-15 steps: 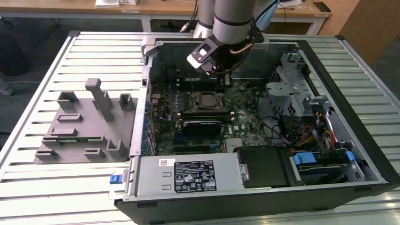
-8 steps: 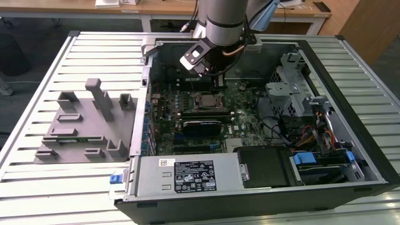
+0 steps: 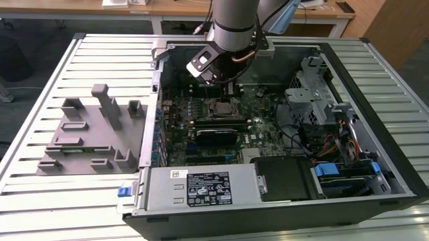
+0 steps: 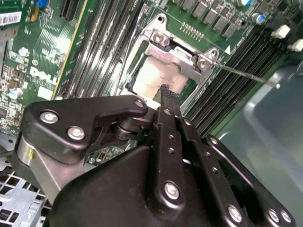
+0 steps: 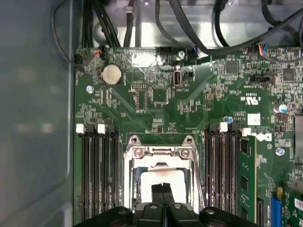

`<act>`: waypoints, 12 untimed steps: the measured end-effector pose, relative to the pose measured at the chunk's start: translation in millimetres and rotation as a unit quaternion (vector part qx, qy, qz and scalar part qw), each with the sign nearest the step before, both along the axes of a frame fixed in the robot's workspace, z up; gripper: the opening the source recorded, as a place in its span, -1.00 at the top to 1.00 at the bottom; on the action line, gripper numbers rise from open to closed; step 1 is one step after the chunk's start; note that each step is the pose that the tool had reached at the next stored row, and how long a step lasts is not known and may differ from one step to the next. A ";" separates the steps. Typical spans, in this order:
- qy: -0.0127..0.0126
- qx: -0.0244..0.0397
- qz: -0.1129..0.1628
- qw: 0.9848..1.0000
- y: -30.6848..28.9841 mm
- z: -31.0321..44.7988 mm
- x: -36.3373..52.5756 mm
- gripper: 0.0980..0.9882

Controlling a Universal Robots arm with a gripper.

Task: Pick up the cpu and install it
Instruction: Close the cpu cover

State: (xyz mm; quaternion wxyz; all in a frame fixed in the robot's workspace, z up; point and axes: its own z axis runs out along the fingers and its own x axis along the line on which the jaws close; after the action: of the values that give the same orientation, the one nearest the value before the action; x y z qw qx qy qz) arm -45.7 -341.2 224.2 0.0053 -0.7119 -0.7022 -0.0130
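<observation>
The cpu point(image 5: 161, 176) is a silver-white square lying flat inside the metal-framed socket point(image 5: 161, 151) on the green motherboard; in the second wrist view the cpu point(image 4: 154, 78) shows the same way. My gripper point(image 5: 163, 188) hangs just over the cpu's edge with its two black fingers pressed together and nothing between them. The second wrist view has the gripper point(image 4: 166, 90) tip right above the chip's near edge. In the exterior view the gripper point(image 3: 228, 92) reaches down into the open computer case above the socket point(image 3: 221, 109).
Memory slots point(image 5: 99, 175) flank the socket, with one module point(image 5: 246, 179) standing in them. A thin socket lever point(image 4: 246, 75) juts out sideways. Black cables point(image 5: 189, 23) cross one board edge. A grey power-supply box point(image 3: 201, 188) and drive cage point(image 3: 315, 95) fill the case; a grey fixture point(image 3: 87, 135) lies outside.
</observation>
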 end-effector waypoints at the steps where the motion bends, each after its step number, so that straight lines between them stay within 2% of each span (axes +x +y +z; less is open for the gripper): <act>1: 0.000 0.000 0.000 1.000 -0.4 -0.5 -0.3 0.98; 8: 0.000 0.000 -0.001 1.000 -1.0 -1.2 -0.6 0.98; 12: 0.000 -0.001 0.033 0.999 -1.0 -1.4 -0.6 0.98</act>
State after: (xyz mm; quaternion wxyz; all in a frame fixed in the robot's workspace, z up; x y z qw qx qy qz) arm -46.3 -342.3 222.9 0.0052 -0.6883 -0.7253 -0.0123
